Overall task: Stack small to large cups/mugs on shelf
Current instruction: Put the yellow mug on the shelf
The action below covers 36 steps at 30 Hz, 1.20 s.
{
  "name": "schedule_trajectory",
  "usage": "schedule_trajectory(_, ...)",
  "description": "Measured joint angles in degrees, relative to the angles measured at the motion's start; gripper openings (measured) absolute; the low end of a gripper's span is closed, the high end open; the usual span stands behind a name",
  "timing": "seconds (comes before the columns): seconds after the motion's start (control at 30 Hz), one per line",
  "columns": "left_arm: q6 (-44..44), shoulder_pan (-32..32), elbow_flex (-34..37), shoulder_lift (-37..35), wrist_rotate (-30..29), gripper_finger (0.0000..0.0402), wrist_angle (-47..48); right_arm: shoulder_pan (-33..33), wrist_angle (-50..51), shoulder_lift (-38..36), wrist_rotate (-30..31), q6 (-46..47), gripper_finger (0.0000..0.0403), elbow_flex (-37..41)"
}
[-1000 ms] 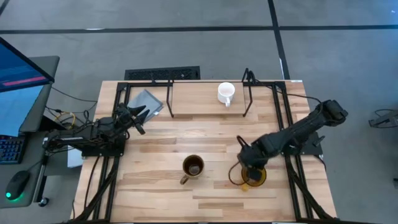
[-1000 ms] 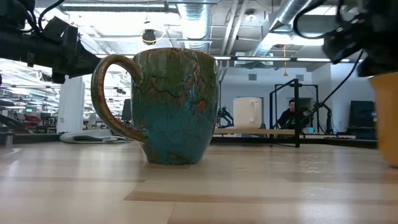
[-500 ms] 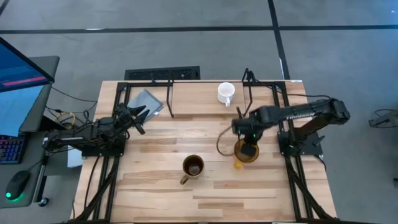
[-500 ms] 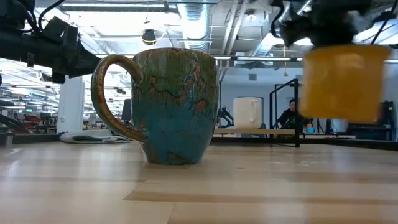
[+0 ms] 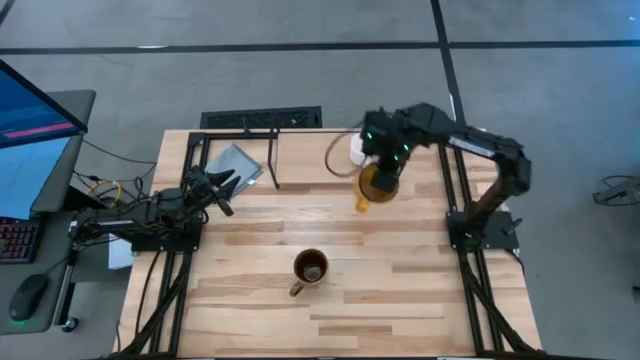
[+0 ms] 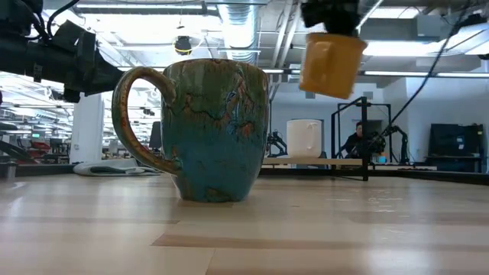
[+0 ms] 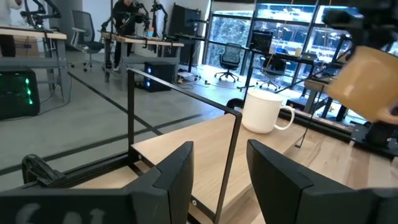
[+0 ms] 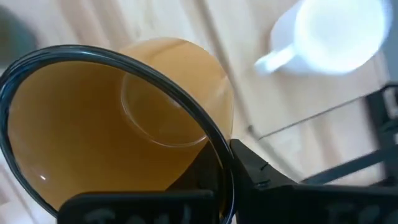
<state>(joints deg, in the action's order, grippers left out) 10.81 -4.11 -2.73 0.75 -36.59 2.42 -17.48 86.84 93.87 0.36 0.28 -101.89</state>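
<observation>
1. The wooden table [image 5: 340, 300] fills the middle, with the black-framed wooden shelf [image 5: 275, 150] at its far edge.
2. The right gripper [image 5: 385, 160] pinches the yellow mug [image 5: 372, 185] by its rim and holds it in the air, near the white mug [image 5: 356, 150] by the shelf.
3. The left gripper [image 7: 217, 171] waits on the left side, fingers apart, holding nothing.
4. The brown mug [image 5: 311, 268] stands alone near the front.

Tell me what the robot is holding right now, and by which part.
The right gripper holds the yellow mug by its rim, lifted off the table near the white mug. The left gripper holds nothing.
</observation>
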Motion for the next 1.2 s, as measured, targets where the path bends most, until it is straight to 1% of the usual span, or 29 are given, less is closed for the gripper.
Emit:
schedule_trajectory(0.1, 0.00, 0.01, -0.01, 0.00, -0.01, 0.0140, 0.00, -3.01, 3.20, 5.55, -0.04, -5.06, 0.0028, -8.68)
schedule_trajectory(0.27, -0.02, 0.00, -0.01, 0.00, -0.01, 0.0140, 0.02, -6.44, 3.11, 14.32, -0.21, -12.04, 0.0028, -21.58)
schedule_trajectory(0.47, -0.02, 0.01, -0.01, 0.00, -0.01, 0.0140, 0.02, -9.09, 3.23, 23.15, -0.25, -17.40, 0.0028, -32.78)
schedule_trajectory(0.57, -0.02, 0.01, -0.01, 0.00, -0.02, 0.0140, 0.02, -9.80, 1.17, 24.93, -0.23, -18.79, 0.0028, -32.29)
schedule_trajectory(0.8, -0.66, -0.01, -0.01, 0.02, -0.05, 0.0140, 0.04, -10.24, 0.07, 29.37, -0.10, -19.88, 0.0028, -32.34)
schedule_trajectory(1.0, -0.66, 0.01, -0.01, 0.00, -0.10, 0.0140, 0.04, -8.84, -3.05, 30.31, -0.25, -21.35, 0.0028, -32.58)
schedule_trajectory(1.07, -0.68, 0.01, -0.01, 0.00, -0.08, 0.0140, 0.04, -8.67, -2.72, 30.59, -0.46, -21.84, 0.0028, -32.50)
schedule_trajectory(1.2, -0.68, 0.00, -0.01, 0.00, -0.07, 0.0140, 0.04, -8.51, -3.95, 31.23, 0.54, -22.00, 0.0028, -32.53)
